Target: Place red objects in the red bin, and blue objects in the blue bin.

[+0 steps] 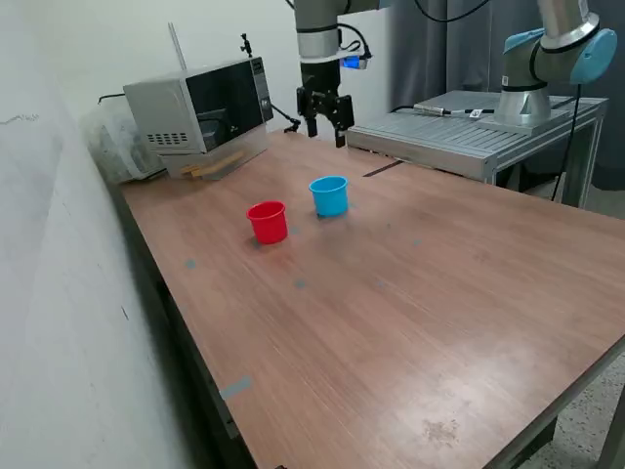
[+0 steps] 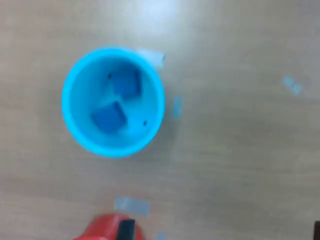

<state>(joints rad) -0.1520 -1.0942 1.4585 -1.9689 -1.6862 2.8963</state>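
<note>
Tool (image 1: pixel 325 125) up high above the far side of the desk (image 1: pixel 410 313), fingers parted and nothing between them, released. Below it, the light blue cup (image 1: pixel 329 195) stands upright on the wood, and the red cup (image 1: pixel 268 222) sits just beside it, at about eight o'clock from it in the exterior view, the two apart, not touching. Wrist view looks straight down into the light blue cup: two dark blue cubes (image 2: pixel 116 102) on its floor, one at twelve o'clock, the other at seven, close together. The red cup's inside can't be made out. A microwave (image 1: pixel 200 112) rests at the desk's far corner.
</note>
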